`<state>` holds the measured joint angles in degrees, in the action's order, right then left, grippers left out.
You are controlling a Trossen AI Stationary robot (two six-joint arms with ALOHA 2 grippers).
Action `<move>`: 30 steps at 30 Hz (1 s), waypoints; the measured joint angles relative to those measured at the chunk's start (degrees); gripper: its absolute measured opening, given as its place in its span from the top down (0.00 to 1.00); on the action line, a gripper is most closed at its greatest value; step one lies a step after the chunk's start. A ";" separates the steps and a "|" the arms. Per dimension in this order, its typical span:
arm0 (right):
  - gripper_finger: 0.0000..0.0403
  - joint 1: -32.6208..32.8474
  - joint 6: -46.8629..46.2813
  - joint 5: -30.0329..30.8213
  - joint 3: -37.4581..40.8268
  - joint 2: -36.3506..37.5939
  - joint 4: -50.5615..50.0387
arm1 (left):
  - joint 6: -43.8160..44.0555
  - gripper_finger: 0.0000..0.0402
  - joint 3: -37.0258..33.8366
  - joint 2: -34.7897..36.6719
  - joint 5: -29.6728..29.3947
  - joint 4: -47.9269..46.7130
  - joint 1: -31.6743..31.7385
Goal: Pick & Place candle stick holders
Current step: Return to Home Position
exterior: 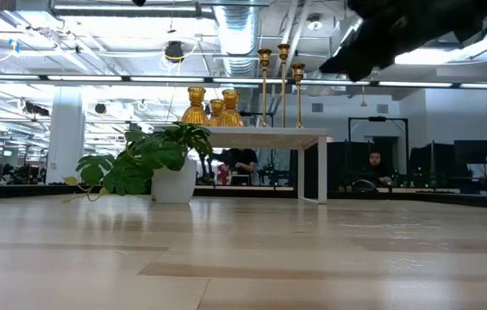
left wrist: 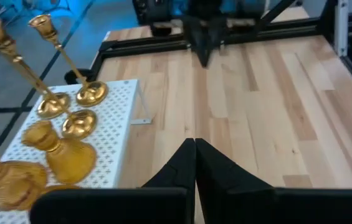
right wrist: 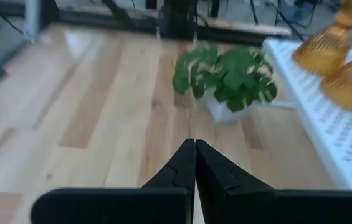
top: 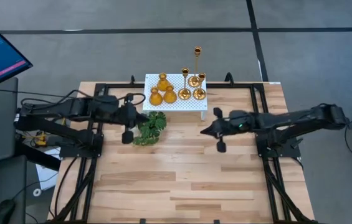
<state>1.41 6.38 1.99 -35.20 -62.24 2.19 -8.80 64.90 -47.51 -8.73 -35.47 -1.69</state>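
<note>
Several shiny gold candle stick holders stand on their bases on the white perforated platform [top: 200, 106] at the table's far middle. Three squat cone-shaped ones [top: 162, 81] are at its left end, tall thin-stemmed ones [top: 197, 65] at its right end. They also show in the low view [exterior: 196, 105] and the left wrist view [left wrist: 63, 148]. My left gripper [top: 128, 132] is shut and empty, left of the plant and near the platform's left end. My right gripper [top: 214, 132] is shut and empty, on the near right of the platform.
A green leafy plant in a white pot [top: 151, 127] stands just in front of the platform's left part, between the two grippers. Black frame rails [top: 260, 99] run along the table's sides and far edge. Bare wood [top: 182, 180] lies toward the near edge.
</note>
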 joint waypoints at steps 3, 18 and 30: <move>1.00 -2.66 -0.14 -4.11 0.00 5.55 -3.30 | 0.02 0.99 -4.48 2.48 -0.09 3.75 -0.83; 1.00 -2.38 -1.91 2.53 0.00 33.02 -17.75 | 0.04 0.99 -16.18 8.59 -0.25 14.04 -0.95; 1.00 -0.66 -4.47 7.36 0.02 44.79 -23.94 | 0.07 0.99 -22.55 8.83 -0.25 21.08 -0.95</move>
<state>0.75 1.91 9.35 -35.18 -17.45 -21.75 -8.73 42.36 -38.68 -8.97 -14.39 -2.63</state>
